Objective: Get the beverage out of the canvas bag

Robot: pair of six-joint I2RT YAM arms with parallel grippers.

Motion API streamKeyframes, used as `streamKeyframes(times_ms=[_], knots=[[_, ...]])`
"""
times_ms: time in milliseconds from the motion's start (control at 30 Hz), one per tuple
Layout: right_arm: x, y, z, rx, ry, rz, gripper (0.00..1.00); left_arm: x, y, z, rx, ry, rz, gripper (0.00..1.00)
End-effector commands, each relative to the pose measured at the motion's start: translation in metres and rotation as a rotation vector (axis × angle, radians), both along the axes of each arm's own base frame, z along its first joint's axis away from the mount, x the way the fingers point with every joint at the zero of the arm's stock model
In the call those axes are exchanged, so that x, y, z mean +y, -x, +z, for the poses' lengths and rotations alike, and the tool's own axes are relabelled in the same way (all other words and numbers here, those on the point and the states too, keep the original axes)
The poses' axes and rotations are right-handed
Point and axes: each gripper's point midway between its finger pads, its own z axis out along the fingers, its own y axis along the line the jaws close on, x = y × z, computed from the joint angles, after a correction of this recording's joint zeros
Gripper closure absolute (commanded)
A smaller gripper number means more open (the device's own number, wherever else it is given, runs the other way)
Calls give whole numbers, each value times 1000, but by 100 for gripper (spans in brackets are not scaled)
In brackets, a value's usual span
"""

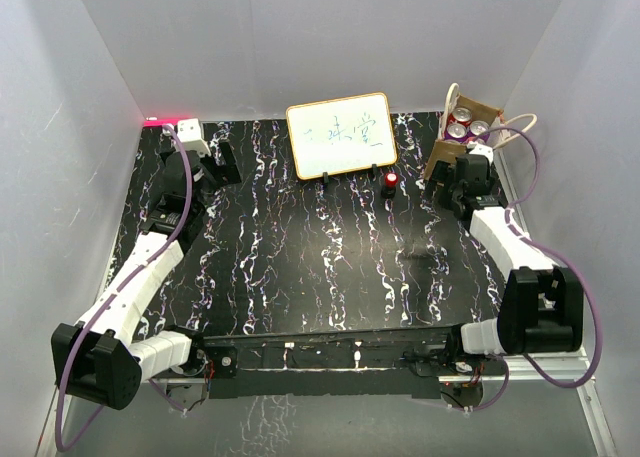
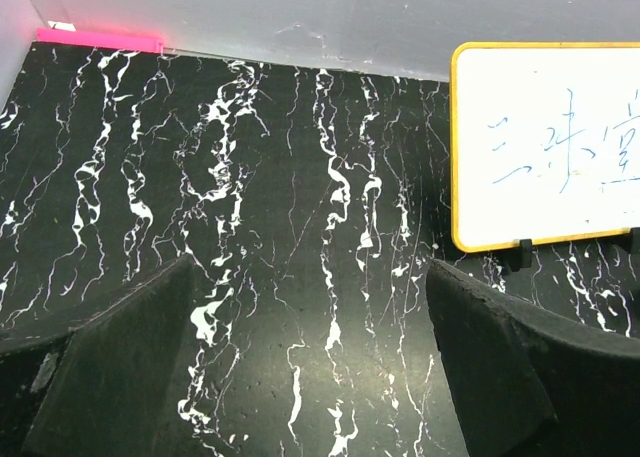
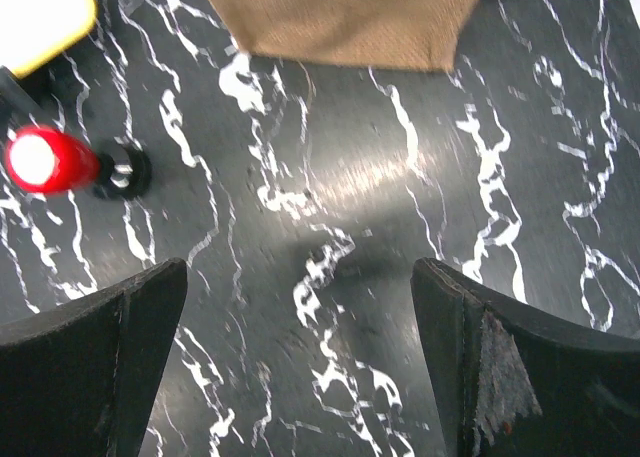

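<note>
From above, the canvas bag (image 1: 440, 157) is seen standing at the far right corner of the tabletop (image 1: 300, 267), its mouth open. Several cans (image 1: 462, 117) are packed inside, tops up. No beverage is judged to have been lifted out, so the whole removal is left to do. The right tool (image 1: 452, 182) is held just in front of the bag, jaws spread, nothing gripped. The left tool (image 1: 218, 162) is held at the far left, well apart from the bag, likewise open and empty. A whiteboard (image 1: 340, 135) is propped between them, with a small red object (image 1: 390, 182) near its right foot.

From the left wrist, only bare tabletop and the whiteboard's left part are shown between wide-apart fingers; the bag is not seen.

From the right wrist, the bag's brown side is shown along the top edge and its contents are hidden. The fingers are parted over bare tabletop, with the red object to the left.
</note>
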Motion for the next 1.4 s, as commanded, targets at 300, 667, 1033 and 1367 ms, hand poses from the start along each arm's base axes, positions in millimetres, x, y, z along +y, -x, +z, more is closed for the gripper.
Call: streamKeyframes(times_ms=[300, 667, 1033, 1367], knots=[[-21, -138, 126, -347, 90, -58, 2, -11, -7, 15, -74, 26, -25, 3], [-14, -187, 123, -381, 60, -27, 27, -8, -8, 11, -70, 14, -7, 3], [-32, -177, 108, -345, 19, -70, 75, -9, -9, 8, -62, 9, -2, 3], [-38, -131, 129, -372, 58, -75, 92, -13, -9, 5, -57, 17, -11, 3]])
